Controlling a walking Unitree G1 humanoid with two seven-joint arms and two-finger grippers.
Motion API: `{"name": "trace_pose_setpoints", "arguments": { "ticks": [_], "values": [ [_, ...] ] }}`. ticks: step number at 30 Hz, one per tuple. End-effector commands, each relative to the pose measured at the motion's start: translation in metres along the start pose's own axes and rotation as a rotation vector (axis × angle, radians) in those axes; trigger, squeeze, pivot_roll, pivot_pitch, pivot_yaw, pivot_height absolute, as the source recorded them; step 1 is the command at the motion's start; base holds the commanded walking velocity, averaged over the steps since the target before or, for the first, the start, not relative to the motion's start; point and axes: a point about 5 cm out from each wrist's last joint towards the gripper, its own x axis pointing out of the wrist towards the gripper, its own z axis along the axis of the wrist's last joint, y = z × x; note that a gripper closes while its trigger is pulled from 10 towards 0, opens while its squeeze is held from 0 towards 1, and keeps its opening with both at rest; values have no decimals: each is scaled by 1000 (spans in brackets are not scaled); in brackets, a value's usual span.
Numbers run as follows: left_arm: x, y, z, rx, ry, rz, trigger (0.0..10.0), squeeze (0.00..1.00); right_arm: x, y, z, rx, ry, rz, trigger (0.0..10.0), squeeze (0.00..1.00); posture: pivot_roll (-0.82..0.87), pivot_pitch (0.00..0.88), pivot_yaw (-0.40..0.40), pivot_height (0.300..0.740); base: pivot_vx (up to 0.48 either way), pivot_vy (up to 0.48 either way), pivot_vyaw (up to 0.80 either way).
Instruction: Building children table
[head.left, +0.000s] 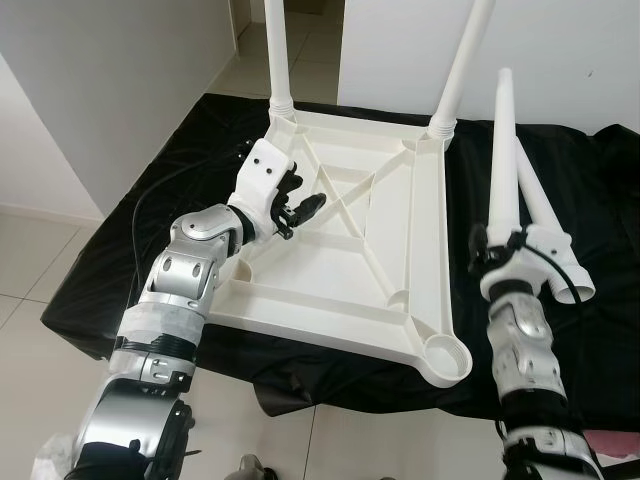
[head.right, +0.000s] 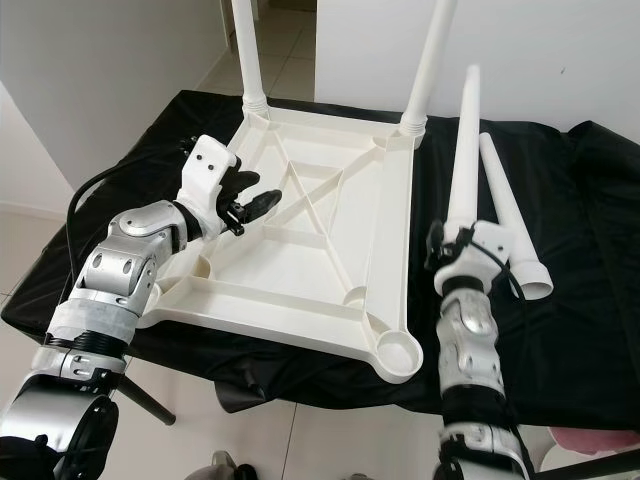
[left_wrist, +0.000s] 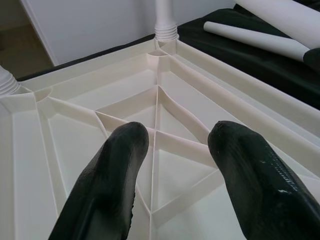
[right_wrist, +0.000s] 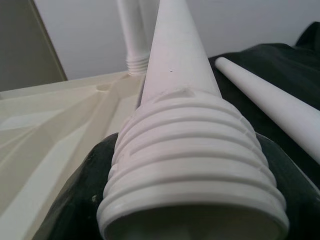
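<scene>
The two upright white plastic legs (head.left: 276, 50) screwed into the far corners of the upturned white plastic tabletop (head.left: 400, 250) are cut off by the top edge. The left arm hides the tabletop's near-left corner.

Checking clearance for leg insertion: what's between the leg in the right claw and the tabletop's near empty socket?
Only bare black cloth separates the held leg from the near corner socket, seen in the left eye view.
</scene>
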Motion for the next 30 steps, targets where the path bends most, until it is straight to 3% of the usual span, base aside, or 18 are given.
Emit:
{"name": "trace_pose_setpoints", "arguments": {
  "ticks": [1, 3, 6, 8, 20, 21, 22, 27, 30],
  "values": [
    [0, 11, 1, -9, 2, 212, 10000, 0, 3, 7, 2, 4, -5, 26, 10000, 0, -17, 0, -11, 740, 0, 0, 0],
    [2, 9, 3, 3, -3, 204, 10000, 0, 11, 33, 4, -5, 1, 182, 10000, 0, -12, 0, -4, 740, 0, 0, 0],
    [2, 9, 3, 3, -3, 204, 10000, 0, 11, 33, 4, -5, 1, 182, 10000, 0, -12, 0, -4, 740, 0, 0, 0],
    [5, 3, 6, 2, -27, 149, 10000, 0, 13, 49, 7, -42, -10, 294, 10000, 0, -9, 0, -4, 740, 0, 0, 0],
    [11, -11, 16, -43, -97, 23, 10000, 0, 19, 50, 33, 16, -157, 241, 10000, 0, -7, 0, 5, 740, 0, 0, 0],
    [11, -14, 20, -36, -124, 6, 10000, 173, 19, 49, 41, 27, -203, 235, 10000, 0, -6, 0, 7, 740, 0, 0, 0],
    [13, -15, 22, -76, -149, 3, 10000, 1000, 20, 49, 51, 29, -259, 222, 10000, 0, -3, 0, 12, 740, 0, 0, 0],
    [15, -16, 25, -124, -171, 4, 10000, 1000, 21, 49, 60, 27, -314, 212, 10000, 0, -3, 0, 15, 740, 0, 0, 0],
    [18, -19, 42, -136, -289, 26, 10000, 1000, 22, 55, 86, -24, -447, 208, 10000, 0, -4, 0, 37, 740, 0, 0, 0]
  ]
}}
